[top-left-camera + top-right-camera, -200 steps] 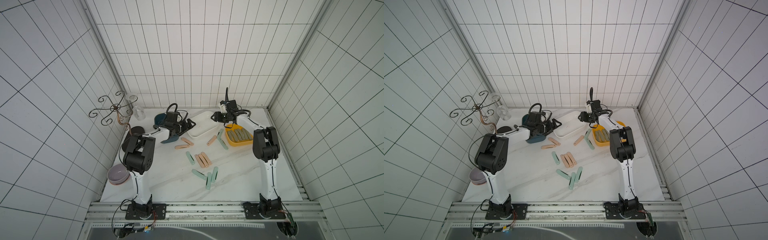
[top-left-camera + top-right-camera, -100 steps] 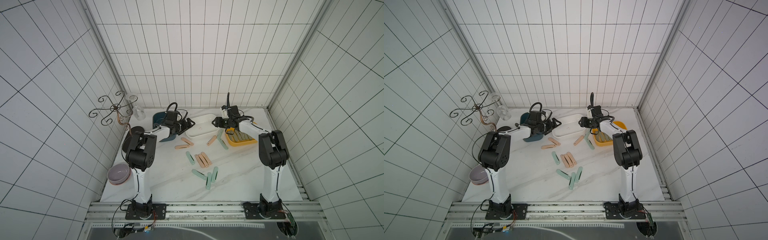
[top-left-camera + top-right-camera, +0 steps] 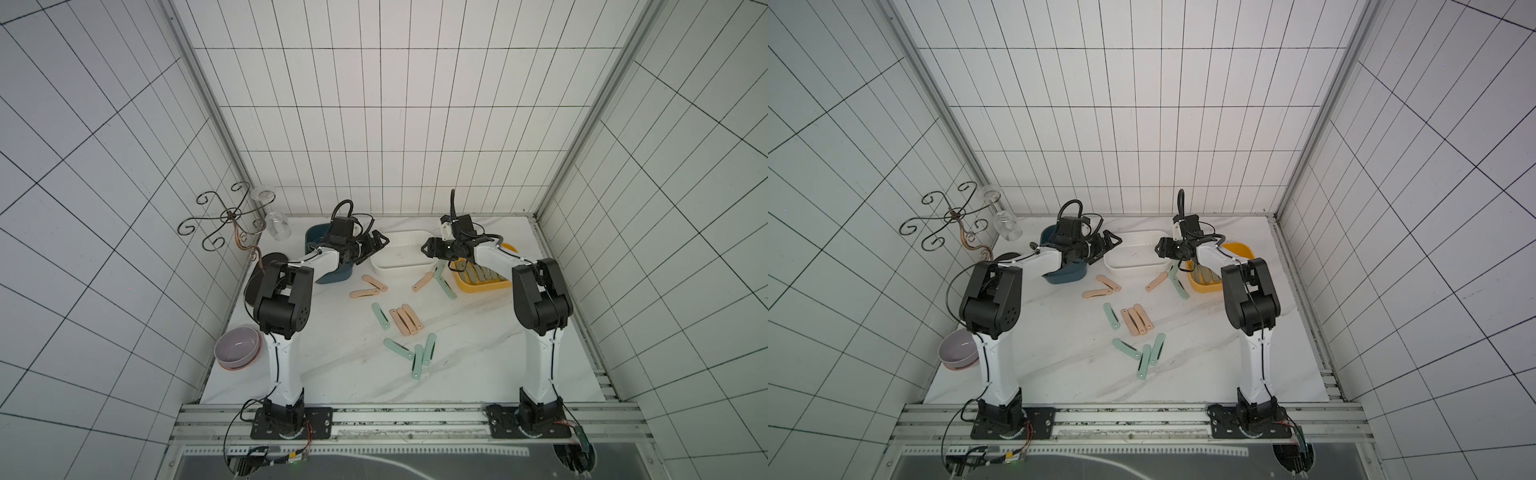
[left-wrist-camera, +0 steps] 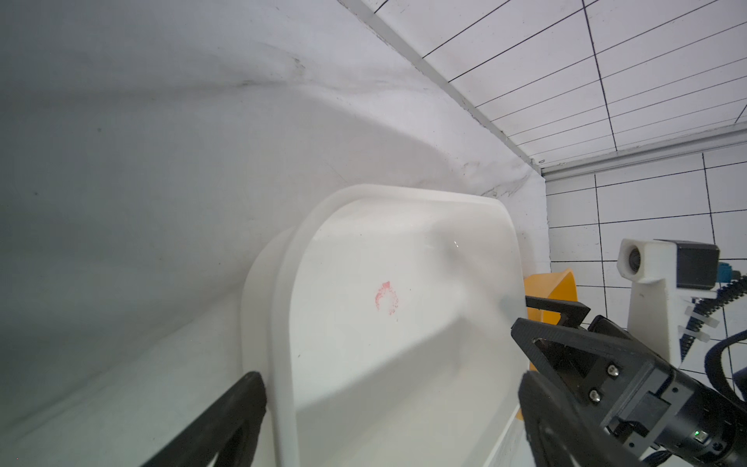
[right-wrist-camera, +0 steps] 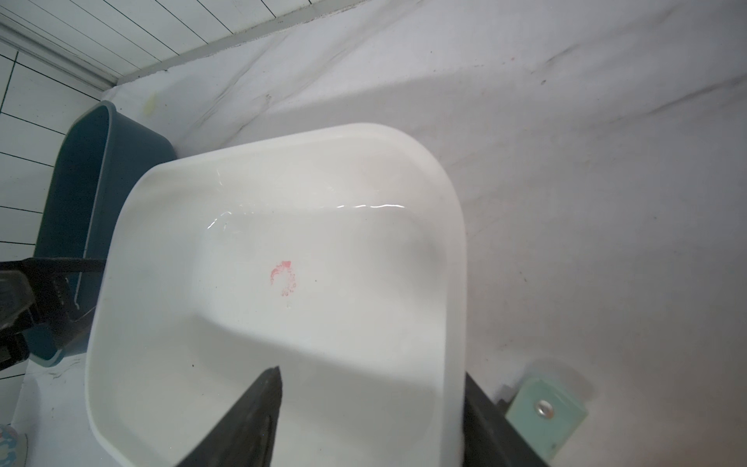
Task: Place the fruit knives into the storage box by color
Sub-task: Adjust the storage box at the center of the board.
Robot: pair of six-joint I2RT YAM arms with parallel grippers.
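The white rounded plastic storage box (image 3: 399, 271) is flanked at its 2 ends by the left gripper (image 3: 380, 243) and right gripper (image 3: 425, 249), both unclenched and empty, seemingly for repositioning.

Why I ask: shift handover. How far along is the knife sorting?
Done: olive-grey knives lie in the yellow box. In hand: nothing; the left gripper and right gripper sit at the empty white box, jaws open. Left: peach knives and mint knives lie loose on the table. The blue box's contents are hidden.
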